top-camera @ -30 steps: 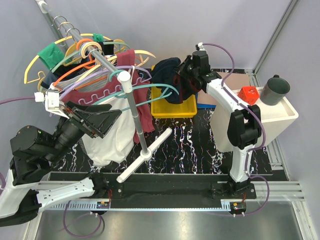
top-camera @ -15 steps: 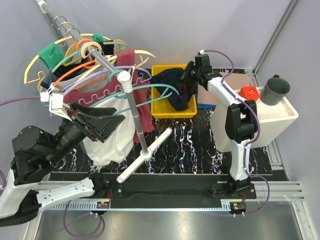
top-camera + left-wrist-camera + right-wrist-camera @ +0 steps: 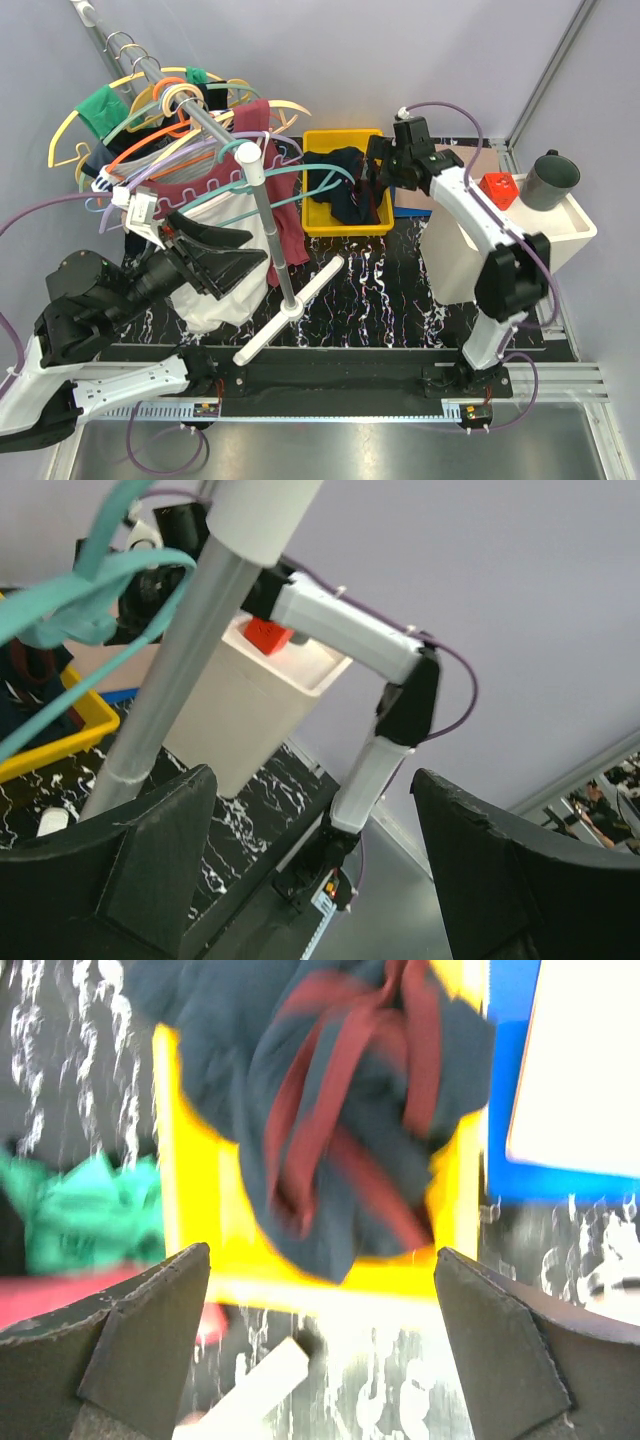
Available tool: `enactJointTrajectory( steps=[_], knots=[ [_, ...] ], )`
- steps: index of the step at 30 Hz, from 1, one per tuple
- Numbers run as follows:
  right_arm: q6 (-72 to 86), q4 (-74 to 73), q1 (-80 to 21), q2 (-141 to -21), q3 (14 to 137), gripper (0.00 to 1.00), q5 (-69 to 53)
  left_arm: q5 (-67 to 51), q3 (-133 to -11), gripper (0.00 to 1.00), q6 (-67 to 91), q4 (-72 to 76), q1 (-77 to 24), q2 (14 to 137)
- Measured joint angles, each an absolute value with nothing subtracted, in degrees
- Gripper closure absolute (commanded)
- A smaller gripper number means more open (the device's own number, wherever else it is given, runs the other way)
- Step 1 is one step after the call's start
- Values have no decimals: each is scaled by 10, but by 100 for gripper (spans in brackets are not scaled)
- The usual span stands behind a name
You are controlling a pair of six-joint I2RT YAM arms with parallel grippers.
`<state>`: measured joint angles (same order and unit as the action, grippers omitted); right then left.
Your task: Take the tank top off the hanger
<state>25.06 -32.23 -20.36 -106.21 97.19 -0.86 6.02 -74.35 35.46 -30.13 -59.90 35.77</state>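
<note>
Hovering wide open and empty over the yellow bin (image 3: 345,227), the right gripper (image 3: 385,168) should rise straight up so nothing snags, since the tank top (image 3: 343,192) lies bunched in the bin beside the hanger (image 3: 300,172), while the left gripper (image 3: 232,250) gapes wide by the pole (image 3: 275,240).

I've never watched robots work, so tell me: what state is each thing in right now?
left gripper: open, empty
right gripper: open, empty, over tank top
tank top: crumpled in yellow bin, not held
hanger: on the rack, arm tip overlapping tank top
dark grey cup: upright
</note>
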Motion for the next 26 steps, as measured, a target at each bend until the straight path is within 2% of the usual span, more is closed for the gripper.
enactJointTrajectory(
  steps=[11,20,26],
  knots=[
    [315,-324,-321,-753,715,0,-33,-6,-687,16,354,-298,-599,342],
    [412,-321,-350,-562,537,0,-95,-53,-548,14,371,-299,-599,299],
    [473,-281,-352,-422,460,0,-125,-86,-444,13,404,-258,-599,244]
  ],
)
